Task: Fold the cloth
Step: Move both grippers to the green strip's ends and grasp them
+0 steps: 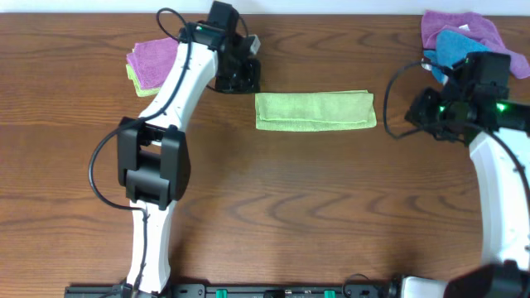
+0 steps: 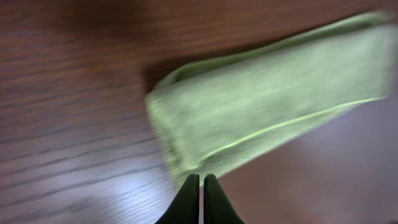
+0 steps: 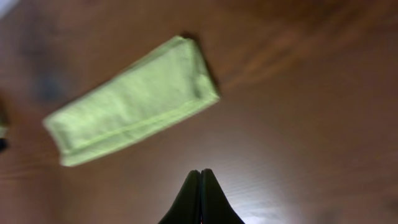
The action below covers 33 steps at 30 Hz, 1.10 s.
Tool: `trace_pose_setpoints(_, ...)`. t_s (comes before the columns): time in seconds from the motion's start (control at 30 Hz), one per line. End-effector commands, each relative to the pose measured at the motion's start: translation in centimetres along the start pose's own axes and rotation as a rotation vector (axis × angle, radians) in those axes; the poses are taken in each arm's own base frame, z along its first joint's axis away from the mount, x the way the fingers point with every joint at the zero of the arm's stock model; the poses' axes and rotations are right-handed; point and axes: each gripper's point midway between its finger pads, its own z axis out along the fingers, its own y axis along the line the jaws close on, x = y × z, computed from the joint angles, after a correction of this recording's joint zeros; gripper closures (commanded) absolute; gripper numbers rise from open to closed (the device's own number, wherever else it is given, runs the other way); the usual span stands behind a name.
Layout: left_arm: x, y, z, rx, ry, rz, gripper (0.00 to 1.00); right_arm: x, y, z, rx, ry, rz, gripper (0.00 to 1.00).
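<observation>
Cloth (image 1: pixel 315 111), lime terry, long folded rectangle

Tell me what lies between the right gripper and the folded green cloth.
Only bare wooden table, plain in the right wrist view between the shut fingers and the cloth. Overhead, the arm's own black cable loops there too.

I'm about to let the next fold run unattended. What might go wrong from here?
The cloth lies as a long layered strip; pinching only its top layer at an end would likely undo the fold. The left fingers and right fingers are shut and off it, so descending unopened might just shove it. The blue cloth lies clear of the right fingers and shouldn't get snagged.
</observation>
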Motion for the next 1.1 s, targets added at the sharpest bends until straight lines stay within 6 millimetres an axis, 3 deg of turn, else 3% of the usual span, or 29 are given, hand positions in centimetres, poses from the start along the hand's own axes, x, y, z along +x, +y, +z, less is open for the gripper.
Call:
trace_pose_setpoints(0.0, 0.1, 0.4, 1.6, -0.264, -0.004, 0.161, 0.94, 0.3, -2.6, -1.0, 0.195, -0.031, -0.087, 0.99)
trace_pose_setpoints(0.13, -1.5, -2.2, 2.4, -0.291, -0.087, 0.235, 0.95, 1.2, -2.8, -0.1, 0.208, 0.016, -0.115, 0.99)
trace_pose_setpoints(0.2, -2.3, -2.6, 2.5, -0.326, -0.13, 0.255, 0.94, 1.6, -3.1, 0.7, 0.216, 0.038, -0.121, 0.99)
trace_pose_setpoints(0.4, -2.8, -0.9, 1.8, -0.458, -0.152, 0.256, 0.94, 3.4, -4.3, 4.1, 0.237, 0.115, -0.122, 0.99)
trace_pose_setpoints(0.53, -2.9, 0.2, 2.2, -0.474, -0.147, 0.239, 0.94, 4.0, -4.5, 5.3, 0.24, 0.151, -0.107, 0.99)
trace_pose_setpoints(0.87, -1.3, 0.6, 6.6, -0.393, -0.056, 0.208, 0.94, 3.6, -4.4, 5.5, 0.235, 0.134, -0.106, 0.99)
trace_pose_setpoints(1.07, -1.0, 0.0, 7.0, -0.353, -0.046, 0.193, 0.94, 3.4, -4.3, 5.6, 0.232, 0.126, -0.106, 0.99)
